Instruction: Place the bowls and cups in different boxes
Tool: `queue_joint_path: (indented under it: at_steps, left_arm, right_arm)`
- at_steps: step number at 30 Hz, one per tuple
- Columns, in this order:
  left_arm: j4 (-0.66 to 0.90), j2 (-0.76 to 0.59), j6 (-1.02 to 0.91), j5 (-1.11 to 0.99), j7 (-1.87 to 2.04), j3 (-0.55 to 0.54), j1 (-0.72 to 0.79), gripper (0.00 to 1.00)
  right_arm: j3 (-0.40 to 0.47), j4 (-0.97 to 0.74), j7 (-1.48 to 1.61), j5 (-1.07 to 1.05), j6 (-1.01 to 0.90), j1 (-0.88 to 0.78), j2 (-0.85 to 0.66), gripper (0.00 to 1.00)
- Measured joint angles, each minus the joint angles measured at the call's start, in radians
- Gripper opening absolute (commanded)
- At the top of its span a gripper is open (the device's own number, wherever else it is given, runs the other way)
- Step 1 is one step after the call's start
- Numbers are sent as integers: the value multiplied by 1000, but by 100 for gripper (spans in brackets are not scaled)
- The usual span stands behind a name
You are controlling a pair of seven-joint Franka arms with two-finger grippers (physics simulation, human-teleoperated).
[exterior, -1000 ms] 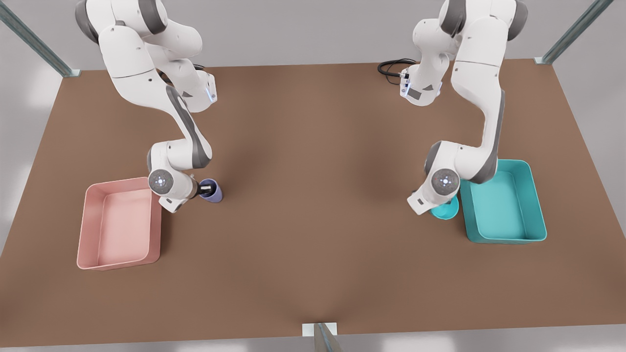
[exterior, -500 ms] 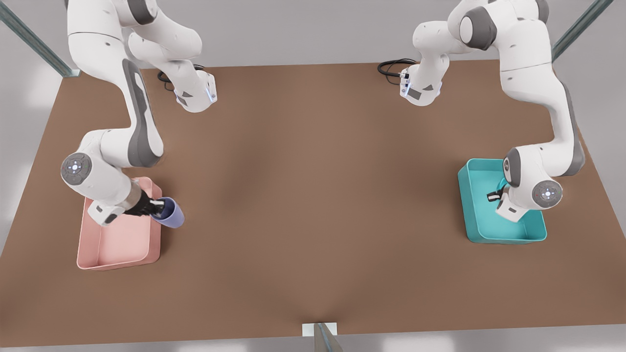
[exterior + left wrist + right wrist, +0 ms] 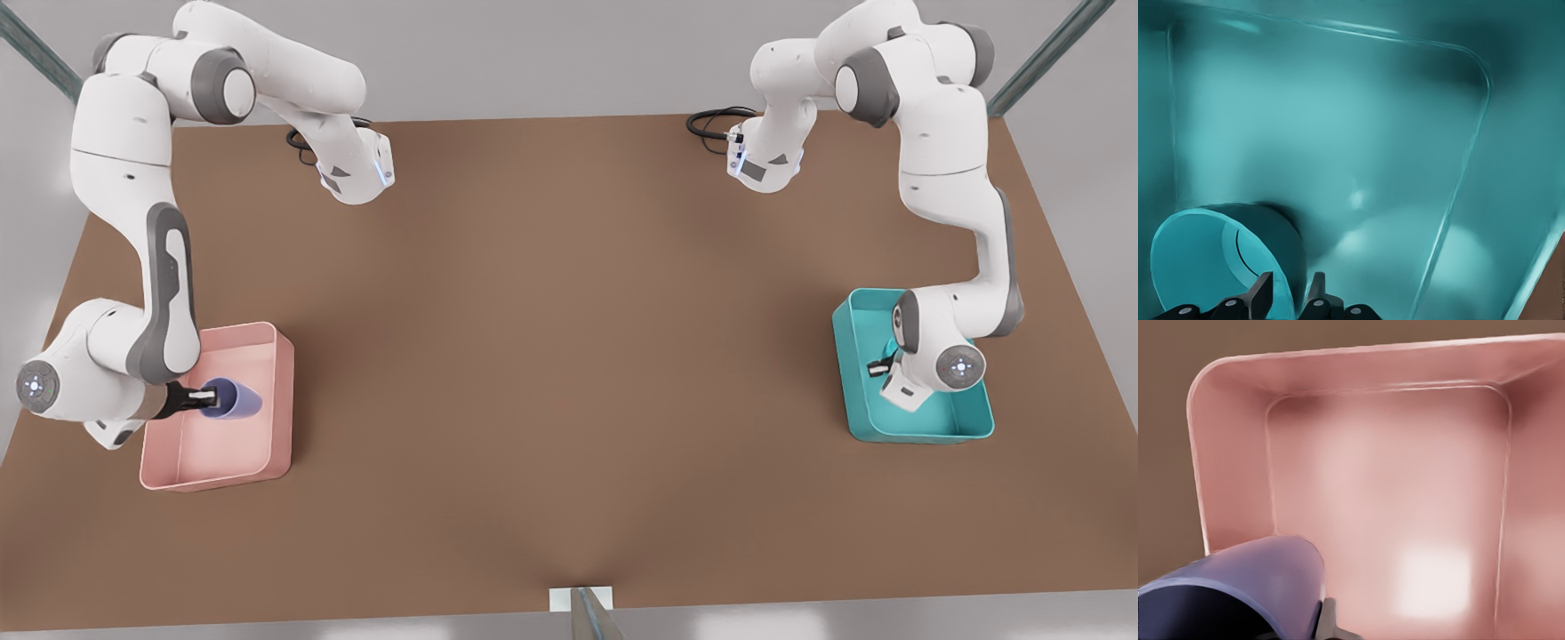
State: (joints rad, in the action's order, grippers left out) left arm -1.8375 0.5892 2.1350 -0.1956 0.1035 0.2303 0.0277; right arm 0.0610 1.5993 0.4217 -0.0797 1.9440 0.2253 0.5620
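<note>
Gripping tapered lavender cup [image 3: 233,399] by its rim, right gripper [image 3: 197,397] over glossy pink bin [image 3: 283,391]; left gripper [image 3: 1286,299] pinches round teal bowl [image 3: 1218,257] wall inside teal bin [image 3: 849,373].

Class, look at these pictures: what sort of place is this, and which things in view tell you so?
Probably a simulated robot test bench: a bare brown table, metal frame posts at its corners, and two bins, a pink box and a teal box.
</note>
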Motion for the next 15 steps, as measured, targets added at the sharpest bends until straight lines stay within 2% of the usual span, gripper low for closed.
queue_joint_path:
  at_steps: [3,7,8,9,15]
  left_arm:
    - [66,-55,-39,9,-4,-12,2,100]
    - [307,-153,-285,31,-9,-117,9,100]
    - [344,-191,-344,47,-9,-141,29,100]
    - [365,-234,-397,74,-10,-154,50,100]
    - [454,-284,-613,176,-11,-206,67,100]
  right_arm:
    - [0,0,38,-3,24,10,56,21]
    - [0,1,80,-5,73,12,99,21]
    - [0,1,88,-4,85,12,106,80]
    - [0,1,95,0,97,12,110,100]
    - [-5,13,105,34,126,13,70,100]
